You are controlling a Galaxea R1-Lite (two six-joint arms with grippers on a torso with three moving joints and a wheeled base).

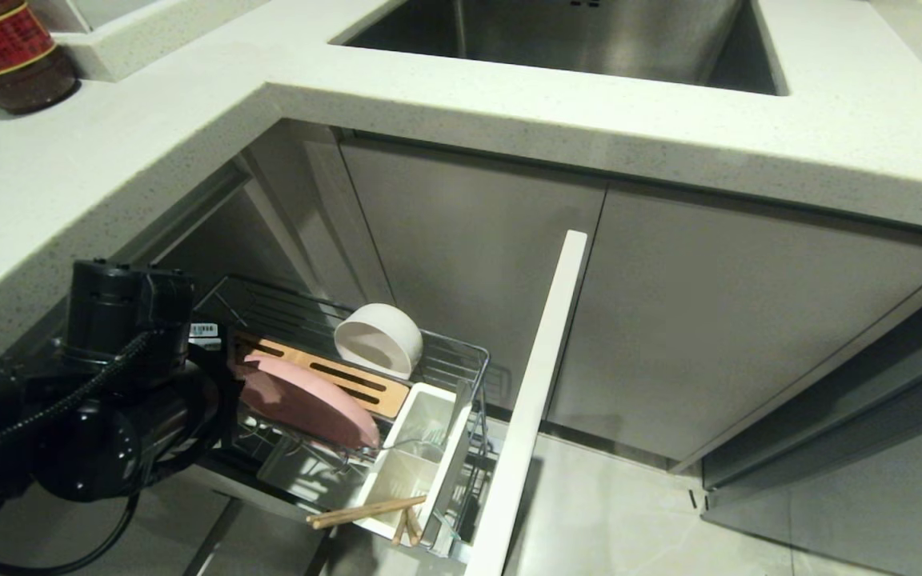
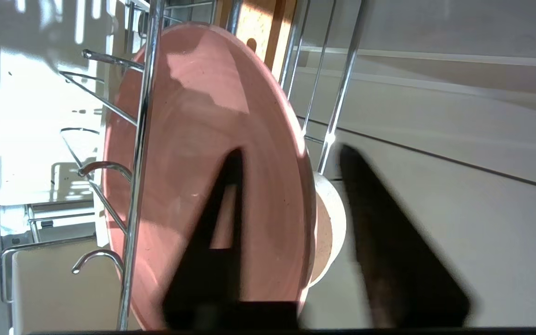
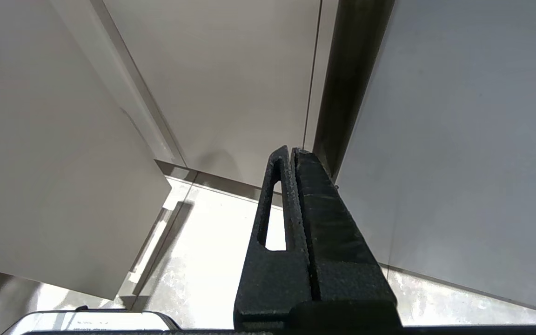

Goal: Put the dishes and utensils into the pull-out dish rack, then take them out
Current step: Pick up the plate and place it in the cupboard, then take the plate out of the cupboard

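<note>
The pull-out dish rack (image 1: 483, 358) stands drawn out below the counter. A pink plate (image 1: 309, 404) stands on edge in its wire slots, and an off-white bowl (image 1: 378, 336) lies on its side behind the wooden strip (image 1: 349, 380). Wooden chopsticks (image 1: 365, 510) stick out of the white caddy (image 1: 397, 472), where a silver fork (image 1: 426, 438) also lies. My left arm (image 1: 125, 384) reaches in from the left. My left gripper (image 2: 292, 150) is open and straddles the rim of the plate (image 2: 193, 139), with the bowl (image 2: 338, 223) just behind. My right gripper (image 3: 291, 150) is shut and holds nothing.
The rack's white front panel (image 1: 537, 384) juts out to the right of the caddy. Above are the pale countertop (image 1: 149, 152), the steel sink (image 1: 573, 40) and a dark sauce bottle (image 1: 5, 48). Grey cabinet doors (image 1: 709, 320) close off the back.
</note>
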